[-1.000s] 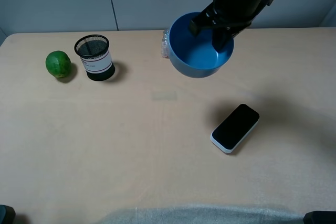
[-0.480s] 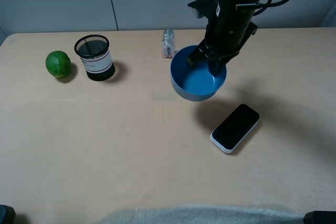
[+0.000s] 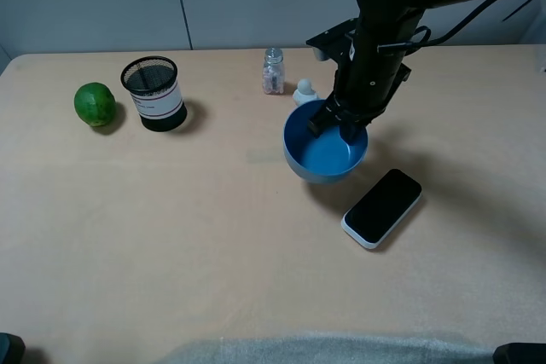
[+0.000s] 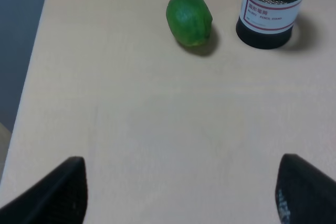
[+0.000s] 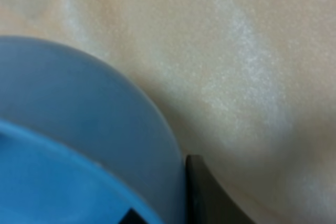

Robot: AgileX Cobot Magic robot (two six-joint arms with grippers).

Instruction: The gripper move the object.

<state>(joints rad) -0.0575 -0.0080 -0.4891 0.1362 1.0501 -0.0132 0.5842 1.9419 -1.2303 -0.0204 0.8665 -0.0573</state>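
Observation:
The blue bowl (image 3: 317,158) is low over the table's middle right, next to the phone; I cannot tell if it touches the table. My right gripper (image 3: 337,125) comes down from above and is shut on the bowl's far rim, one finger inside and one outside. In the right wrist view the bowl's wall (image 5: 79,129) fills the lower left of the frame beside one dark finger (image 5: 205,192). My left gripper (image 4: 181,192) is open and empty over the table's left side, with only its two fingertips showing.
A black-screened phone (image 3: 383,207) lies just right of and in front of the bowl. A small glass bottle (image 3: 273,71) and a small white object (image 3: 304,91) stand behind it. A black mesh cup (image 3: 153,93) (image 4: 273,6) and a green lime (image 3: 95,104) (image 4: 189,18) are at the back left.
My right gripper has carried the bowl almost straight down, from higher up to low beside the phone. The white object came into sight.

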